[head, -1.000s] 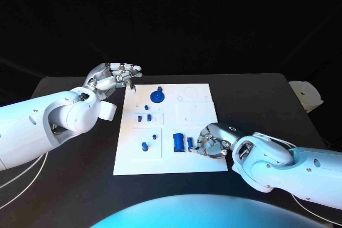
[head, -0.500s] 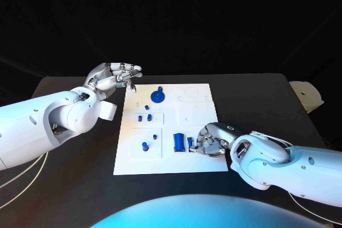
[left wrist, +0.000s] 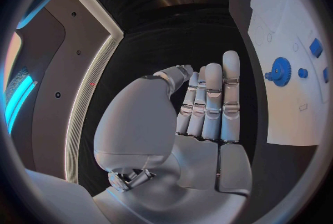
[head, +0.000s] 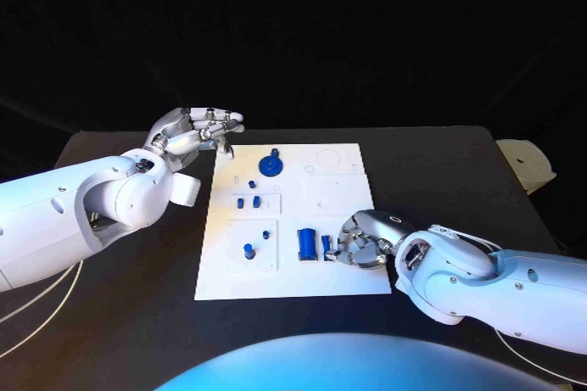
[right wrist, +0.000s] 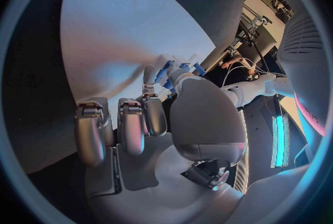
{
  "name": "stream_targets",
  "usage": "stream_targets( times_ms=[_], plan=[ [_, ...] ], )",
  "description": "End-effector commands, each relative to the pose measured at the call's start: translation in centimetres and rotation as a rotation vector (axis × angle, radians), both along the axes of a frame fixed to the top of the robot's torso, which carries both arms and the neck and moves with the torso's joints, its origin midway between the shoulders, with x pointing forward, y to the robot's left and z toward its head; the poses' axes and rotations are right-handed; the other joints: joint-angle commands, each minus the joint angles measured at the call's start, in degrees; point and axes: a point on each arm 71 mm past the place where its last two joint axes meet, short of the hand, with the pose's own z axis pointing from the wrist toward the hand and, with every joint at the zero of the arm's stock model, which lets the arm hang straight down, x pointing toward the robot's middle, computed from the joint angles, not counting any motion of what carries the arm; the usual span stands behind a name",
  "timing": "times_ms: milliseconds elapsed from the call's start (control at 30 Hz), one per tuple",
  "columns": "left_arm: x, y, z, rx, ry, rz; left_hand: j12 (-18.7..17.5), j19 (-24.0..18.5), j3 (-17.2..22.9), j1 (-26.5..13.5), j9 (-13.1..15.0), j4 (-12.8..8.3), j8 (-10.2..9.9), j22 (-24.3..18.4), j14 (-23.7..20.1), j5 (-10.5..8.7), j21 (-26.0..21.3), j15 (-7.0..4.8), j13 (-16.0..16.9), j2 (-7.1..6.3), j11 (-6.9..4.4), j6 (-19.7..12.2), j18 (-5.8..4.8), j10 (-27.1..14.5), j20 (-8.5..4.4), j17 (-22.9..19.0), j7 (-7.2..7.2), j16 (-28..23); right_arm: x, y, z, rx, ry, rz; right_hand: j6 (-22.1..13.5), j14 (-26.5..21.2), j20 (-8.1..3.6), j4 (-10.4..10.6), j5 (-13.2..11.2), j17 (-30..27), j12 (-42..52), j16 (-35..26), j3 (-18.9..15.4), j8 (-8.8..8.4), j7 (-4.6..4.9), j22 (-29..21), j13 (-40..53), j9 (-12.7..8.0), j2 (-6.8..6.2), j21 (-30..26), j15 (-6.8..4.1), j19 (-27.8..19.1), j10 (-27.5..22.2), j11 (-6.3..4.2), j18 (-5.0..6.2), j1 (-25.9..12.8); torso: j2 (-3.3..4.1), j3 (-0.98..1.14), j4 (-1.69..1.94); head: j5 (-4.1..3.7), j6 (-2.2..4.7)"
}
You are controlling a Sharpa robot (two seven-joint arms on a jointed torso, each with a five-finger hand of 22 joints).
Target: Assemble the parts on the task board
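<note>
The right hand (head: 361,242) at four o'clock on the task board (head: 293,276) pinched a blue part (head: 328,243); the left hand (head: 196,132), fingers pressed together, hovered at ten o'clock.

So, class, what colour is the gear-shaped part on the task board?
Blue; the gear shows best in the head view, on the white task board.

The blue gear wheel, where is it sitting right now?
In the head view, the blue gear sits at the far end of the white task board, nearest the raised left hand.
</note>
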Motion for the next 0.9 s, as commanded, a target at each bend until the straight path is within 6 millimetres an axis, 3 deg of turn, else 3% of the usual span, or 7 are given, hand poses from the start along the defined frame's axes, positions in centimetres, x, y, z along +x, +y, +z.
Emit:
stream_targets(
  times_ms=[33,300,433,500,533,600,900],
  plan=[
    [0.0,-0.2,0.1,-0.011,-0.005,-0.013,0.2,-0.2,0.2,-0.4,0.1,0.3,0.2,-0.1,-0.5,0.29,-0.2,-0.04,0.1,0.17,-0.01,-0.3,0.83,-0.6,0.20,-0.1,-0.01,0.4,0.1,0.0,0.8,0.081,-0.046,0.003,-0.2,5.6,-0.36,0.2,0.1,13.6,-1.1,-0.1,-0.6,-0.55,0.29,15.1,9.5,-0.2,-0.08,0.3,-0.19,5.9,2.1,-0.27,-0.39,0.4,-0.13,0.01,-0.06,-0.10,0.00],
    [0.2,-0.3,-0.2,-0.018,-0.006,-0.009,0.3,-0.2,0.0,-0.9,0.1,0.6,0.2,-0.1,-0.6,0.21,-0.4,0.03,0.1,0.05,0.06,-0.4,0.81,-0.7,0.26,-0.1,0.03,0.4,3.2,-1.5,3.4,0.372,-0.077,-0.040,-4.5,3.9,0.95,0.2,1.9,6.5,-12.6,-3.9,-3.0,-3.17,2.37,12.4,4.8,-1.3,0.45,-8.7,1.32,3.4,-2.7,1.56,1.43,2.6,-0.81,-0.41,-0.25,-0.64,1.08],
    [0.5,-0.4,-0.7,-0.040,0.003,0.002,0.4,-0.4,-0.9,-2.2,0.0,1.5,0.1,-0.5,-0.9,0.13,-1.0,0.24,0.0,-0.75,0.16,-0.9,0.77,-1.2,0.49,-0.2,0.05,0.4,6.3,-3.1,4.1,0.533,-0.051,-0.116,-6.8,2.0,1.74,0.2,2.4,0.2,-25.0,-8.5,-3.8,-4.16,3.41,7.9,-1.3,-1.6,0.81,-21.6,2.09,-0.3,-8.2,2.49,3.74,5.7,-1.81,-0.87,-0.42,-0.53,1.91],
    [0.6,-0.3,-1.2,-0.065,0.021,0.022,0.7,-2.0,-2.3,-3.6,0.0,2.7,0.1,-1.4,-3.3,-0.08,-2.8,0.62,0.0,-1.83,0.26,-1.4,0.72,-1.6,0.92,-0.8,0.04,-0.7,8.5,-4.1,4.2,0.629,-0.026,-0.190,-11.2,-4.2,3.01,0.0,2.3,-12.4,-44.5,-18.7,-3.8,-5.60,5.32,-0.5,-11.0,-1.9,1.10,-44.1,3.86,-8.0,-20.1,4.39,7.05,8.9,-2.48,-1.11,-0.56,0.01,3.13],
    [0.7,-0.3,-1.4,-0.071,0.026,0.028,0.7,-2.2,-2.4,-3.6,0.0,2.7,0.2,-1.6,-3.6,-0.09,-3.0,0.65,0.0,-1.89,0.28,-1.5,0.71,-1.6,0.97,-1.0,0.04,-0.9,9.0,-4.3,4.2,0.653,-0.018,-0.210,-11.4,-4.4,3.10,0.0,2.3,-12.7,-44.6,-18.9,-3.8,-5.64,5.42,-0.9,-11.1,-1.9,1.10,-44.9,3.91,-8.4,-20.4,4.47,7.14,9.0,-2.73,-1.20,-0.69,0.28,3.27],
    [0.9,-0.1,-1.8,-0.087,0.036,0.050,0.6,-4.9,-3.4,-3.7,0.0,3.6,0.0,-3.4,-7.0,-0.20,-6.5,1.25,-0.2,-2.27,0.70,-2.3,0.63,-2.6,1.63,-2.7,0.24,-4.1,10.5,-4.9,4.1,0.727,0.005,-0.271,-14.6,-9.3,4.78,0.0,2.3,-18.2,-46.8,-24.3,-3.4,-6.06,7.29,-10.2,-13.8,-2.5,1.47,-65.4,5.66,-16.3,-25.2,6.16,9.67,11.8,-3.06,-1.28,-0.71,0.50,4.19],
    [2.5,0.9,-3.2,-0.128,0.043,0.167,-4.9,-13.8,-6.1,-1.2,-0.6,7.2,0.7,-20.2,-14.5,-0.35,-32.1,5.76,-3.6,-2.20,3.24,-6.0,0.80,-4.6,8.33,-13.7,-0.58,-33.5,15.6,-5.6,3.5,0.922,0.026,-0.385,-14.6,-26.9,9.41,0.0,-0.2,-43.4,-64.3,-60.4,3.6,-8.67,8.88,-32.4,-42.5,-8.1,0.82,-85.6,9.64,-23.4,-27.0,9.11,9.97,15.7,-4.84,-1.15,-0.72,0.56,7.53]
  ],
)
